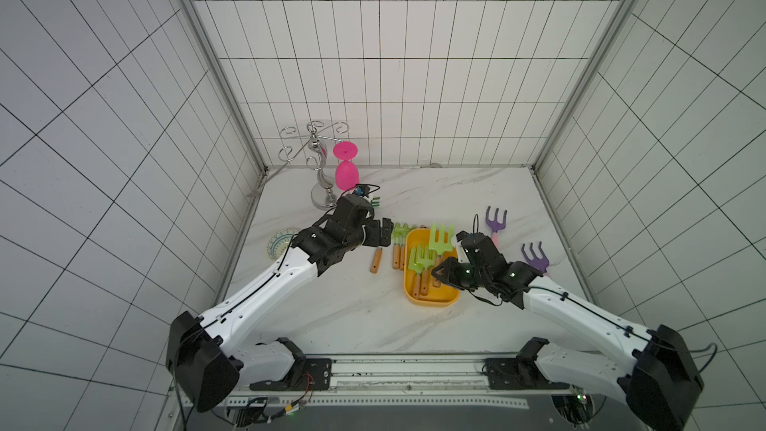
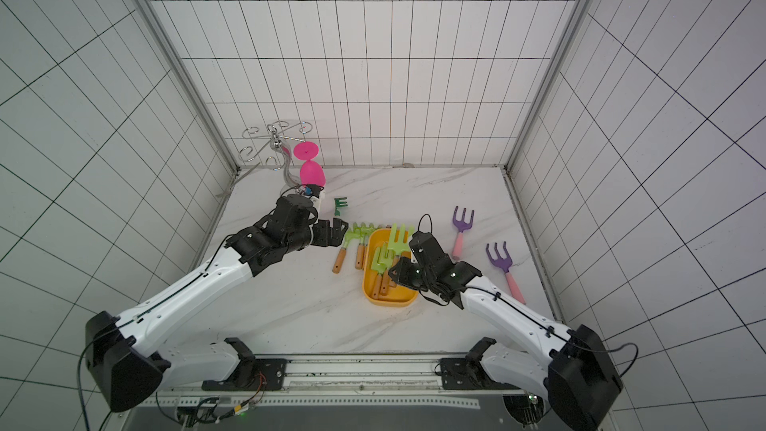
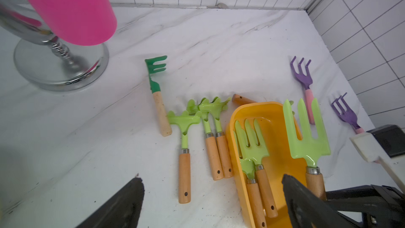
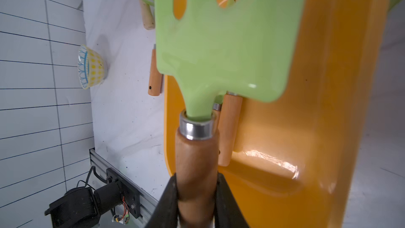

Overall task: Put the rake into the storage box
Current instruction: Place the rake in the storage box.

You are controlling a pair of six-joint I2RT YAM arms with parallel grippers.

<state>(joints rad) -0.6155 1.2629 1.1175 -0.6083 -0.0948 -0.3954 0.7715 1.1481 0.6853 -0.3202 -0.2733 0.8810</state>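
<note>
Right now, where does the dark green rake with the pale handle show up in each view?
Top views: only the dark green rake head peeks out behind the left arm in one; in a top view it lies plainly, beyond the left claw.
Left wrist: upper middle, left of the light green rakes.
Right wrist: I cannot pick it out for certain.
Shared landmark: the storage box.

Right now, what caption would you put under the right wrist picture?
Right gripper clamps the wooden handle of a light green garden fork over the yellow-orange storage box.
</note>
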